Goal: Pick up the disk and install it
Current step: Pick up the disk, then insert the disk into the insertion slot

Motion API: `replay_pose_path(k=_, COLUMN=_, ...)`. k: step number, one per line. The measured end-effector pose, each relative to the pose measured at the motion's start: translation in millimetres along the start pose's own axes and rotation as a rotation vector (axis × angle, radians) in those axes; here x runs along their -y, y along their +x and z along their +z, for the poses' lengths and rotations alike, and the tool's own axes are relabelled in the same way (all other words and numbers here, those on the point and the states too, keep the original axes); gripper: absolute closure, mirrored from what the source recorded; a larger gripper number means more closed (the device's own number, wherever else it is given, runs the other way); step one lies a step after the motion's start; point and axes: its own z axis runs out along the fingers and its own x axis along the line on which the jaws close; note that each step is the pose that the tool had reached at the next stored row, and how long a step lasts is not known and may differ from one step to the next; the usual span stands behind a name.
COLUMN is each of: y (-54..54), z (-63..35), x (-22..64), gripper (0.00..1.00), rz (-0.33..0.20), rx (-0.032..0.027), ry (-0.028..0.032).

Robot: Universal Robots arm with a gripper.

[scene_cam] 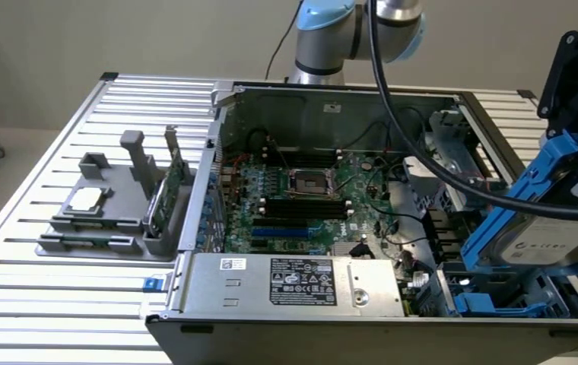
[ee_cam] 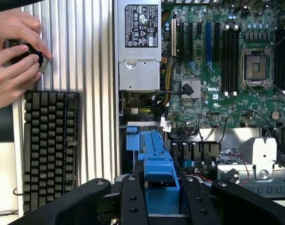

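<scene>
Disk tilted, long axis near-upright

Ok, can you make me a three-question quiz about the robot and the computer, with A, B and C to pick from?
1. Where is the disk?
A. In a cardboard box.
B. Held in the gripper, above a corner of the computer case, at the exterior view's right.
C. On a shelf.

2. What colour is the frame around the disk?
A. Red.
B. Yellow.
C. Blue.

3. How is the computer case?
A. Open, with the motherboard showing.
B. Shut with a lid.
C. Tipped upside down.

Answers: 1 B, the gripper clamps the disk over the case; 2 C, blue plastic edges it; 3 A, the motherboard is plain to see.
</scene>
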Motion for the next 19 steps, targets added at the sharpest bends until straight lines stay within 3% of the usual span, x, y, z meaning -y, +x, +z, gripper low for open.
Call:
replay_pose_path(k=5, y=-2.7, z=2.0, x=1.1, gripper=0.67, rz=0.000, rx=-0.0010, ry=-0.0083)
replay_pose_path(k=19, y=-2.8, z=2.1, x=1.1, gripper=0.67, rz=0.000, rx=-0.0009, ry=-0.0083)
